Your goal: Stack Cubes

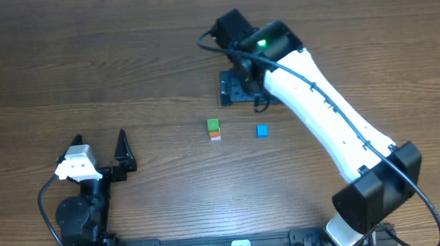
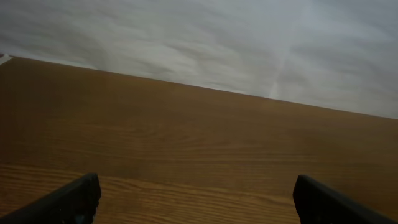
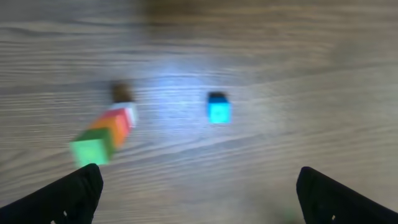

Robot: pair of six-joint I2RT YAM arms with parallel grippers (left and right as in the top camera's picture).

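Note:
A small stack stands near the table's middle: a green cube [image 1: 213, 125] on an orange cube [image 1: 215, 134] on a red cube on a white cube [image 1: 216, 139]. In the right wrist view the same stack shows green [image 3: 91, 150], orange [image 3: 113, 129], red and white [image 3: 126, 114]. A blue cube [image 1: 262, 131] lies alone to the stack's right, also seen as the blue cube [image 3: 218, 110]. My right gripper [image 1: 241, 90] hangs lifted beyond the cubes, open and holding nothing [image 3: 199, 193]. My left gripper [image 1: 99, 140] rests open at the near left, far from the cubes [image 2: 196, 199].
The wooden table [image 1: 81, 55] stretches bare around the cubes. The right arm [image 1: 330, 122] crosses the right half diagonally. A pale wall [image 2: 217, 43] rises behind the table's far edge in the left wrist view.

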